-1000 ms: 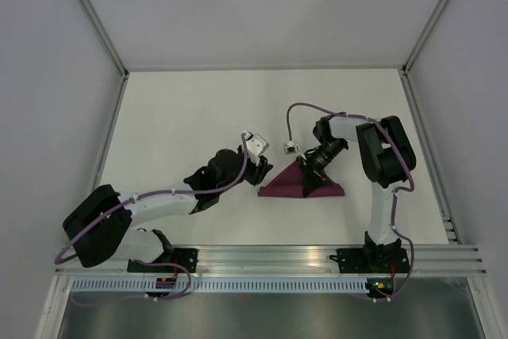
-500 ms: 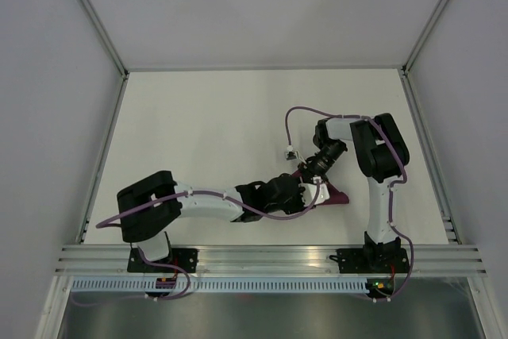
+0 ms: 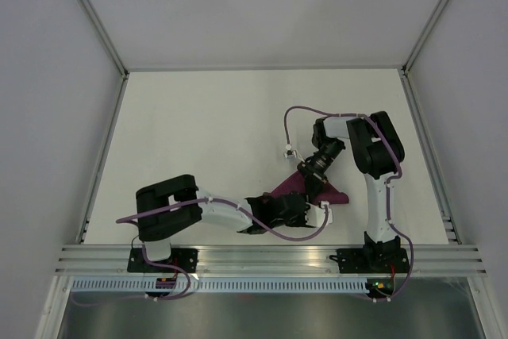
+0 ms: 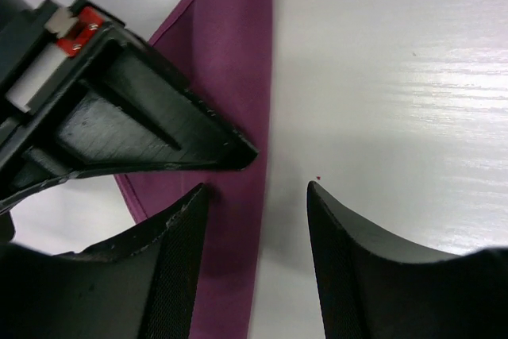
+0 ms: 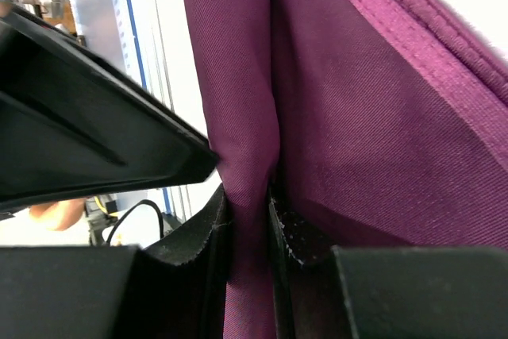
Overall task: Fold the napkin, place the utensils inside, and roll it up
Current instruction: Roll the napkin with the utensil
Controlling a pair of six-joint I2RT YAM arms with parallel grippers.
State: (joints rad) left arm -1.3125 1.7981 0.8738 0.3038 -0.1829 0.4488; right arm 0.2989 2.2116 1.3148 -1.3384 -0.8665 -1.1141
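Note:
The purple napkin (image 3: 333, 194) lies folded small on the white table, right of centre near the front edge. My right gripper (image 3: 310, 183) is over it, shut on a raised fold of the cloth (image 5: 246, 117); its fingers (image 5: 208, 236) pinch the fold between them. My left gripper (image 3: 311, 209) is open at the napkin's near edge. In the left wrist view its fingers (image 4: 178, 236) straddle the edge of the purple strip (image 4: 238, 61), one over cloth and one over bare table. The knife is hidden or out of view.
The two grippers are very close; the right gripper's black finger (image 4: 143, 117) fills the upper left of the left wrist view. The aluminium rail (image 3: 270, 256) runs along the near table edge. Grey walls bound the table on three sides.
My left arm has swung from the napkin's left side round to its near edge, reaching low under the right gripper. The right gripper stays shut on the cloth, and the napkin looks more bunched.

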